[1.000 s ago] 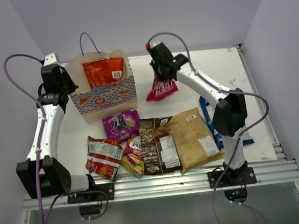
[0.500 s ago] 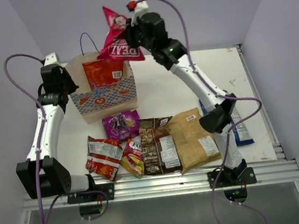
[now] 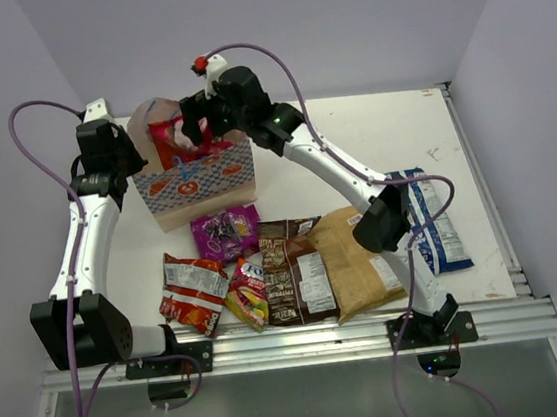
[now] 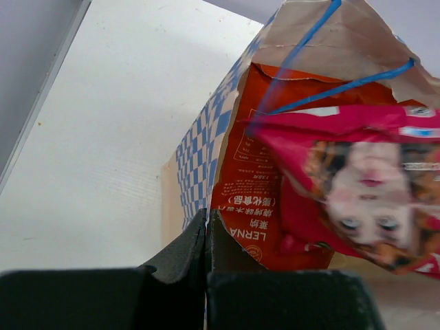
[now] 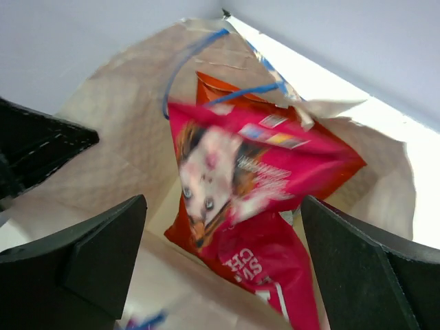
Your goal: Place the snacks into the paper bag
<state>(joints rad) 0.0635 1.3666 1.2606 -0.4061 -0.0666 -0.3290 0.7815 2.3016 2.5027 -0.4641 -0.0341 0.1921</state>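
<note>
While hanging over the open mouth of the paper bag [image 3: 195, 186], spread wide and gripping nothing: the right gripper [image 3: 196, 127]. From the right wrist, two black fingers [image 5: 103, 254] far apart. Down between them, inside the bag, a pink packet [image 5: 261, 165], blurry, touching neither finger. Behind it, an orange-red packet [image 5: 213, 86] standing against the bag's back wall.

On the other side, the left gripper [image 4: 207, 223] pressed together, pinching the top edge of the bag at its left corner. Above the two packets, a thin blue cord handle [image 4: 309, 41]. Bag upright at the far left of the white table [image 3: 351, 140], checkered band facing the arms.

Just in front of the bag, flat on the table, a purple packet [image 3: 226, 232]. Closer to the arms, a row from left to right: a silver-red chips packet [image 3: 195, 290], a yellow-red candy packet [image 3: 250, 292], a brown packet [image 3: 294, 270] and a tan packet [image 3: 360, 260], each touching or lying partly over the next. Off to the right, well apart from the bag, a blue-white packet [image 3: 438, 236] beside the right arm's elbow.
</note>
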